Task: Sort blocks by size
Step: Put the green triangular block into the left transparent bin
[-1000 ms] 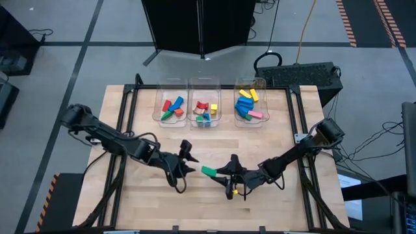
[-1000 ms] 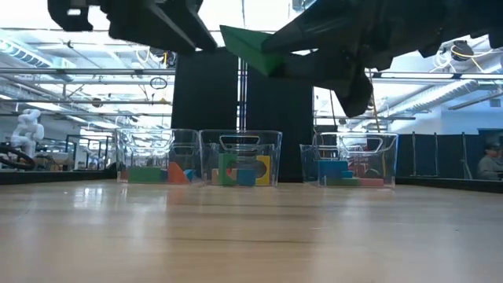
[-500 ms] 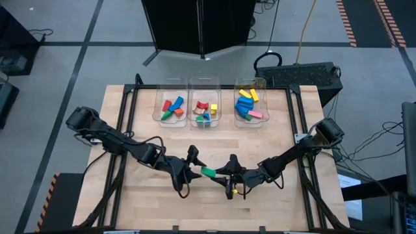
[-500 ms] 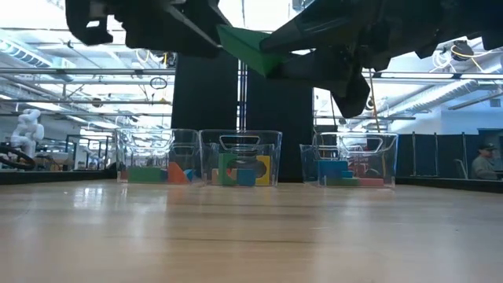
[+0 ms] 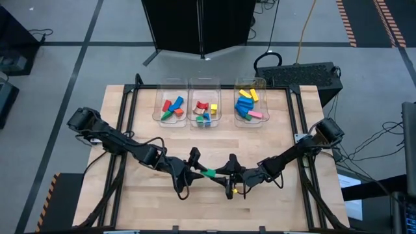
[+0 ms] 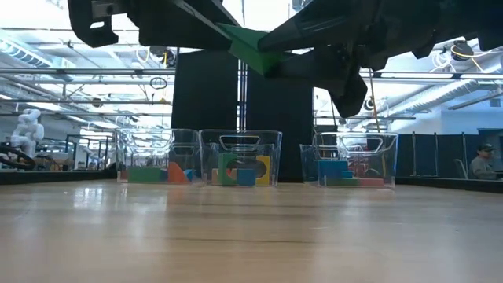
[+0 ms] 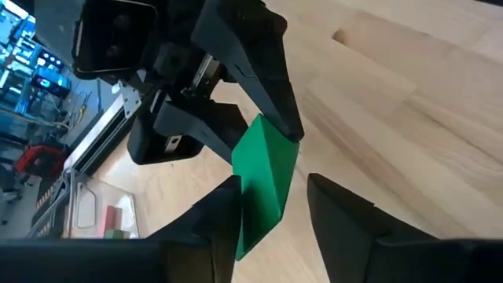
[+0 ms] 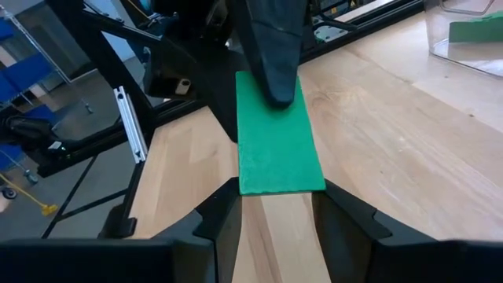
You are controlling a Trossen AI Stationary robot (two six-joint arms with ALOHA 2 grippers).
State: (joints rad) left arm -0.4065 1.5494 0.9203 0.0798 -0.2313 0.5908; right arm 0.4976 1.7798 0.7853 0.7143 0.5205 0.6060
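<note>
**Two grippers, one green block**

You have the green block (image 5: 208, 173) up in the air over the middle of the worktop. Your right gripper (image 5: 220, 172) squeezes one end, your left gripper (image 5: 199, 173) is closing around the other.

Plain green block (image 5: 208, 173), no pattern, between dark grippers. Clear bins (image 5: 173, 108) at twelve o'clock with red, blue, yellow, green, pink pieces.

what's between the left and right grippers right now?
A green block, spanning the gap between the left gripper and right gripper, held above the table; clearest in high view.
</note>
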